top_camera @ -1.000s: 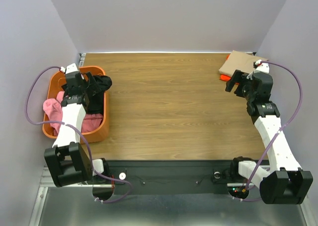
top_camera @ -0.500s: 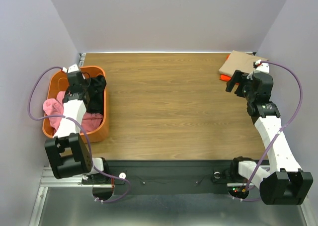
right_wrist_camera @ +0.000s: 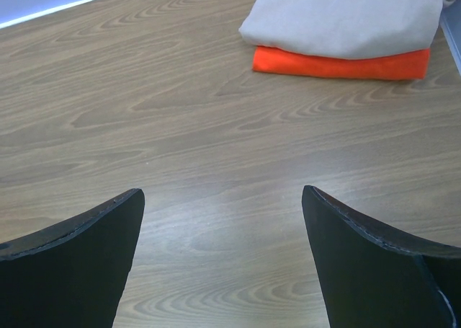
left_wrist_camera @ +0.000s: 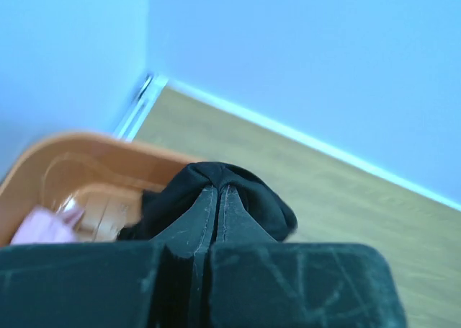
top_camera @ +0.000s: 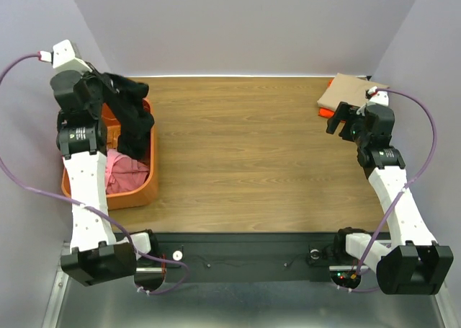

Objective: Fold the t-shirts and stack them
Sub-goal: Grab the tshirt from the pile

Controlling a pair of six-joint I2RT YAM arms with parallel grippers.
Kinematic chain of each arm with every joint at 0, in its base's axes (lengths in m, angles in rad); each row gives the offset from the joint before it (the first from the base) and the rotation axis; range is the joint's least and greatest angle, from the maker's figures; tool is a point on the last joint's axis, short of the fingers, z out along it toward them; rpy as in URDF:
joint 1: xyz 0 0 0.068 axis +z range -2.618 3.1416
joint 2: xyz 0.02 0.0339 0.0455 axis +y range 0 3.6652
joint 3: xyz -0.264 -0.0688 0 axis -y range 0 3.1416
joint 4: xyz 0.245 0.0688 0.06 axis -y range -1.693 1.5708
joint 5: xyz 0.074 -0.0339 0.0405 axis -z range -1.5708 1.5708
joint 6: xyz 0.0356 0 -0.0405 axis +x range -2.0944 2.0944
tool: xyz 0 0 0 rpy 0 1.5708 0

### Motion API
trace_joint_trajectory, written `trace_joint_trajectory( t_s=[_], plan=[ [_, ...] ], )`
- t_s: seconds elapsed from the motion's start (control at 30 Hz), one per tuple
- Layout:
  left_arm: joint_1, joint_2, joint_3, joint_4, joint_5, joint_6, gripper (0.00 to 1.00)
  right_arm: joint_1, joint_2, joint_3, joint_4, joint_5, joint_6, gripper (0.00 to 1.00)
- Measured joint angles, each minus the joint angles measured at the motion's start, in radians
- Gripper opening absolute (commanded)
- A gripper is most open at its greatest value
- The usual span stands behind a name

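the black t-shirt is pinched at the tips of the left gripper, whose fingers are closed tight on a bunch of the cloth. the rest hangs down from them, its lower end over the orange basket below, where a pink cloth lies. the tan t-shirt lies folded on top of the folded orange t-shirt, ahead and to the right of the right gripper, whose fingers stand wide apart, holding nothing, above the wooden table.
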Motion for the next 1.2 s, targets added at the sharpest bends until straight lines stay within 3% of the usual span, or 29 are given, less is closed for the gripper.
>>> trace_joint_trajectory(
  t_s=[0.23, 0.43, 0.7, 1.07, 1.1, 1.17, 1.2],
  plan=[
    [-0.034, -0.019, 0.105, 0.110, 0.301, -0.077, 0.00, 0.000, 0.002, 0.000, 0.000, -0.006, 0.012, 0.96],
    [-0.180, 0.059, 0.224, 0.316, 0.523, -0.226, 0.00, 0.000, 0.008, 0.000, 0.000, -0.021, 0.029, 0.96],
    [-0.486, 0.239, 0.470, 0.615, 0.591, -0.394, 0.00, 0.000, -0.002, 0.000, -0.002, -0.022, 0.045, 0.96],
    [-0.700, 0.461, 0.619, 0.782, 0.589, -0.476, 0.00, 0.000, -0.055, 0.000, -0.002, 0.035, 0.048, 0.96],
    [-0.710, 0.475, 0.604, 0.777, 0.590, -0.476, 0.04, 0.000, -0.055, 0.000, -0.003, 0.046, 0.048, 0.96],
    [-0.717, 0.476, 0.539, 0.769, 0.579, -0.454, 0.30, 0.000, -0.056, 0.000, -0.004, 0.068, 0.048, 0.96],
    [-0.719, 0.472, 0.491, 0.748, 0.568, -0.427, 0.72, 0.000, -0.059, 0.000, -0.006, 0.079, 0.047, 0.96]
  ],
)
